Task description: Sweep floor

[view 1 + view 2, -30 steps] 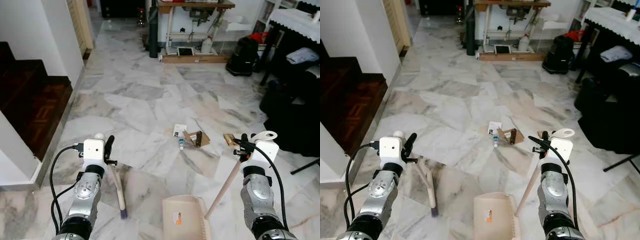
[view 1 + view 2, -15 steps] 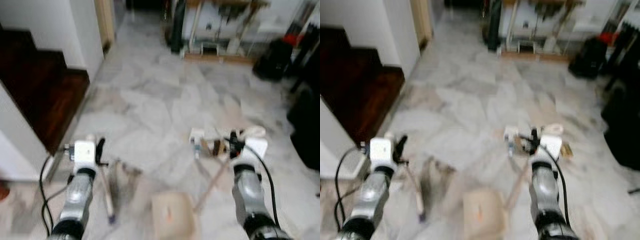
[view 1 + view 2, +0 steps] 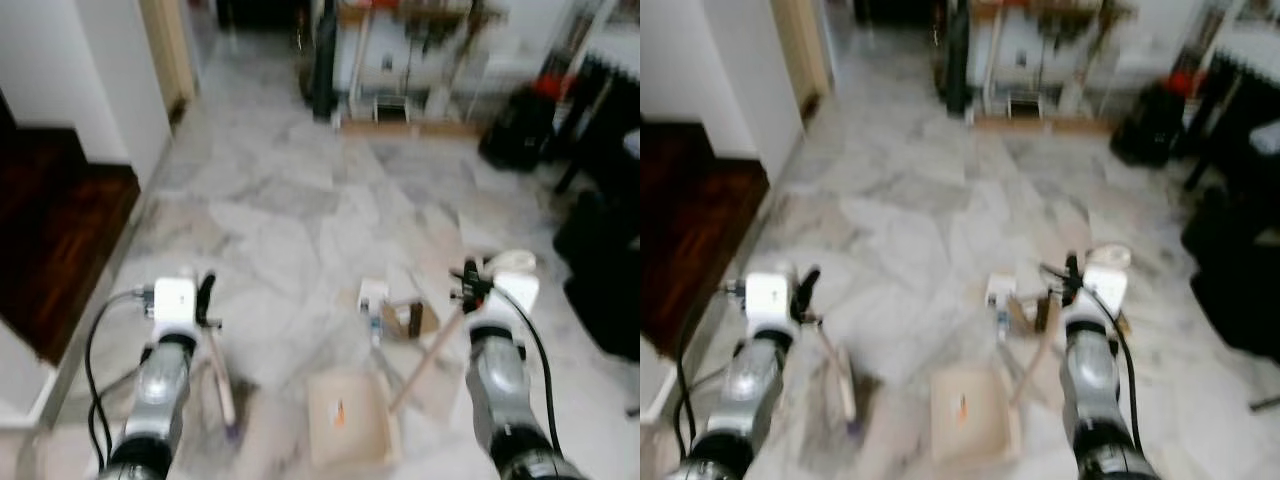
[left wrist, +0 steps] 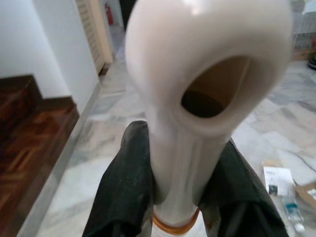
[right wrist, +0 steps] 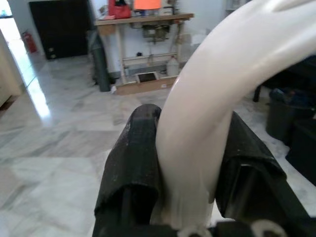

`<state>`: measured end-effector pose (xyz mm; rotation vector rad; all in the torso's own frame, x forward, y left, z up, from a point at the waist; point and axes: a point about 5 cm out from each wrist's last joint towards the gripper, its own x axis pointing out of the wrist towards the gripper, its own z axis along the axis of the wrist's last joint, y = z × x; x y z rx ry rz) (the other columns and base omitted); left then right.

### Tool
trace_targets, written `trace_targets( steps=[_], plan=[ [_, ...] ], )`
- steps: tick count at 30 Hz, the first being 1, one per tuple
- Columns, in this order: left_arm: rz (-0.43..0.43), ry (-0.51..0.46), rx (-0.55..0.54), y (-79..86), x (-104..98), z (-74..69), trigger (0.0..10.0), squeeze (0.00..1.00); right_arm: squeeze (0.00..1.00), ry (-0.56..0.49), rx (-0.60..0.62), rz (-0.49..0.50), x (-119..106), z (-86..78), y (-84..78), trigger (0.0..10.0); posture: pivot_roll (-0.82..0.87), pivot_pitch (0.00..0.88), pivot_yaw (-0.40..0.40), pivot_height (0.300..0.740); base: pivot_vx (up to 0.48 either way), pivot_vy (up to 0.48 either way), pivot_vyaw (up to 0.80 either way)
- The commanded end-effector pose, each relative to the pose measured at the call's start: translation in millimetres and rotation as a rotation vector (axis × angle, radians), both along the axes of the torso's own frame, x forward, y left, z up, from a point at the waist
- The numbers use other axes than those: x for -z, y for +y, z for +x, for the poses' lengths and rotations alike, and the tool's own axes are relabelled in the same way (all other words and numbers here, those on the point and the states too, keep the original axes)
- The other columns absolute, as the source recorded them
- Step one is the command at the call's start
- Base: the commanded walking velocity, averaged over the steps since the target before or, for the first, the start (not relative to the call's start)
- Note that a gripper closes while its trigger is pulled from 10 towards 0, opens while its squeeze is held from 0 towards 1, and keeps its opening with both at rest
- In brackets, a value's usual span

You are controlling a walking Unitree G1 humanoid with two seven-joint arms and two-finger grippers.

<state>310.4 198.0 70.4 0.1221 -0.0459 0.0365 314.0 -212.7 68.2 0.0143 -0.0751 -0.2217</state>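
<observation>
Left claw [image 3: 207, 297]: closed on the cream handle of the broom [image 3: 222, 385]; in the left wrist view both black fingers [image 4: 126, 190] press the handle from either side, just under its hanging loop.
Right claw [image 3: 468, 284]: closed on the pale handle of the dustpan [image 3: 345, 428]; in the right wrist view the two fingers [image 5: 133, 165] clamp the curved white handle top.
Broom: one, handle running down from the left claw, dark bristle end on the floor [image 3: 290, 210] near 7 o'clock of the head view.
Dustpan: one, cream tray with a small orange mark, flat on the floor at about 6 o'clock, between the two arms; its long stick [image 3: 425, 358] slants up toward 3 o'clock to the right claw.
Litter: at least four pieces, just beyond the dustpan at its 12 o'clock: a white card [image 3: 372, 293], a small bottle [image 3: 375, 327], a brown cardboard scrap [image 3: 412, 318] with a dark brown piece on it; the blur hides any finer bits.
Floor: grey-veined marble tiles, blurred.
Stairs [image 3: 55, 240]: dark wood steps at 9 o'clock, beside a white wall.
Tabletop [image 3: 400, 15]: one work bench at 12 o'clock, far end of the room, clutter beneath it.
Dark furniture [image 3: 605, 230]: at 3 o'clock, too blurred to tell apart.
</observation>
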Motion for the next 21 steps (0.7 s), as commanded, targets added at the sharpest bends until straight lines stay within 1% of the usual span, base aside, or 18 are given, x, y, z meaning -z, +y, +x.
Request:
trace_targets(
  steps=[1, 14, 15, 21],
  plan=[
    [-0.009, -0.042, 0.042, -13.6, -8.5, 5.6, 10.0, 0.00, 0.00, -0.017, 0.015, -0.019, -5.9, 1.7, -6.9, 10.0, -0.02, 0.000, -0.044, 0.740, 0.480, 0.000, 0.00],
    [-0.010, -0.053, 0.053, -16.1, -11.6, 8.2, 10.0, 0.00, 0.00, -0.018, 0.018, -0.014, -5.7, 1.6, -6.3, 10.0, -0.02, 0.000, -0.040, 0.740, 0.466, 0.000, 0.00],
    [-0.010, -0.053, 0.054, -16.4, -11.7, 8.2, 10.0, 0.00, 0.00, -0.018, 0.018, -0.013, -5.6, 1.6, -6.2, 10.0, -0.02, 0.000, -0.040, 0.740, 0.307, 0.000, 0.00],
    [-0.025, -0.054, 0.049, -16.8, -11.3, 8.0, 10.0, 0.00, 0.00, -0.018, 0.013, -0.011, -5.8, 2.5, -4.3, 10.0, -0.02, 0.000, -0.040, 0.740, 0.000, 0.000, 0.00]
  ],
)
